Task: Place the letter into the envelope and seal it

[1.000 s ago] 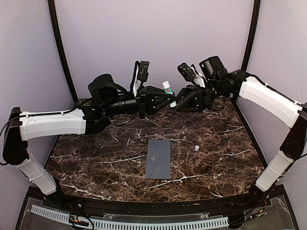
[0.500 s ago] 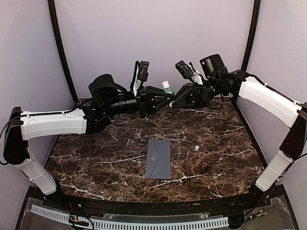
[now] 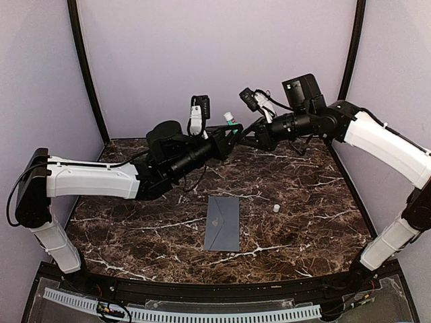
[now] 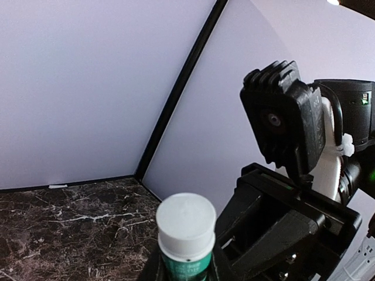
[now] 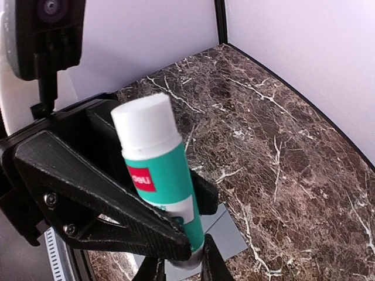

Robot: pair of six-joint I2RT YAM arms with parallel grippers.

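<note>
The grey-blue envelope lies flat and closed in the middle of the table, and a corner of it shows in the right wrist view. The letter is not in view. A green glue stick with a white cap is held upright in the air at the back. My left gripper is shut on its body. My right gripper faces it, and its fingers sit tight around the stick's bottom end. The stick also shows in the left wrist view and the right wrist view.
A small white cylinder stands on the marble table, to the right of the envelope. Lilac walls with black posts close in the back and sides. Both arms meet high over the far centre.
Both grippers have moved down and shifted slightly left with the glue stick. The right gripper has come in from beside the stick and now grips its bottom end. The envelope has not moved.
</note>
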